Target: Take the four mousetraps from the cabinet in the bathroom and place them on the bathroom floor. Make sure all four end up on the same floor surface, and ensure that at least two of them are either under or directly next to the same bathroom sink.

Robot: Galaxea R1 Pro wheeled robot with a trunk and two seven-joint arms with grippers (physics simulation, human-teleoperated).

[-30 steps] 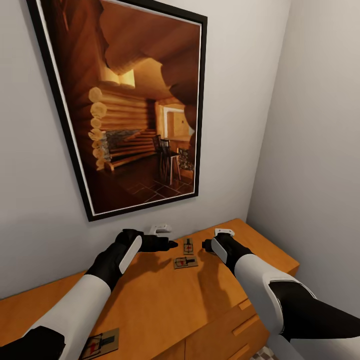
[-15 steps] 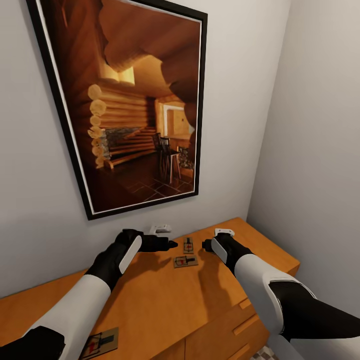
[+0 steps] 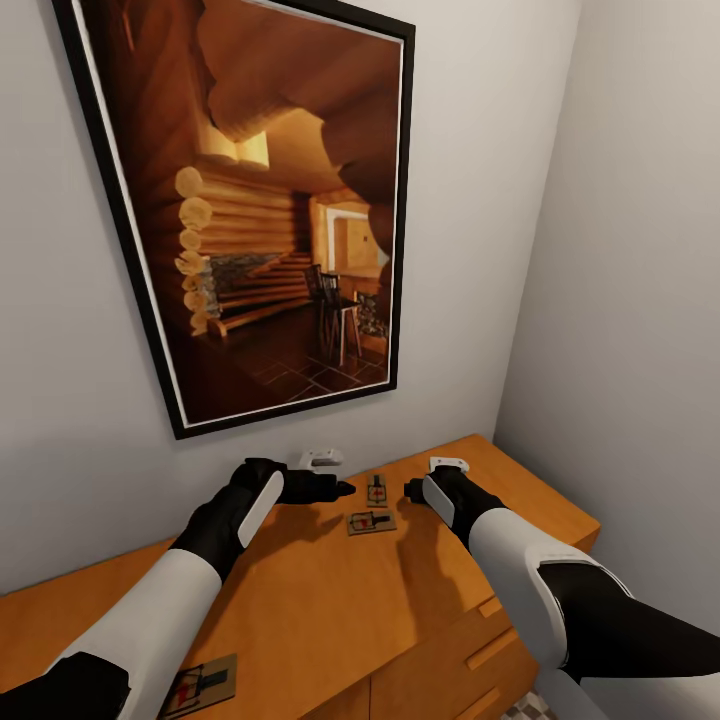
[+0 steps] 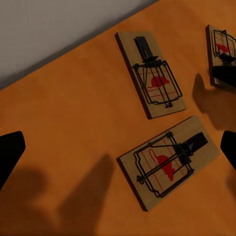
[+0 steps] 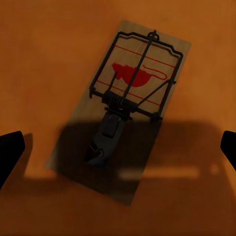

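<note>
While both arms hang over the back of the cabinet (image 3: 300, 590), I read this as the setup for the first picks: I want each gripper above a trap so I can come straight down on a flat board. The left gripper (image 3: 335, 489) and the right gripper (image 3: 412, 491) point toward each other with two mousetraps between them, the far mousetrap (image 3: 376, 491) lying lengthwise toward the wall and the near mousetrap (image 3: 370, 522) lying crosswise just in front of it, close but apart. A third mousetrap (image 3: 200, 686) sits well apart near the front edge of the cabinet, beside my left forearm. In the left wrist view the two middle traps lie flat on the orange wood with a further trap (image 4: 221, 54) at the edge, partly behind a dark fingertip; in the right wrist view one mousetrap (image 5: 120, 110) lies directly below, half in the gripper's shadow. Both sets of jaws are spread wide and hold nothing, the dark fingertips showing at opposite edges of each wrist view. None of the traps has left the cabinet yet, so the floor and sink part is all ahead. As for writing, I can read none: each board carries only a red mouse shape and thin red lines under the black wire, and the framed picture (image 3: 260, 210) of a log cabin interior on the wall bears no lettering I can make out.
</note>
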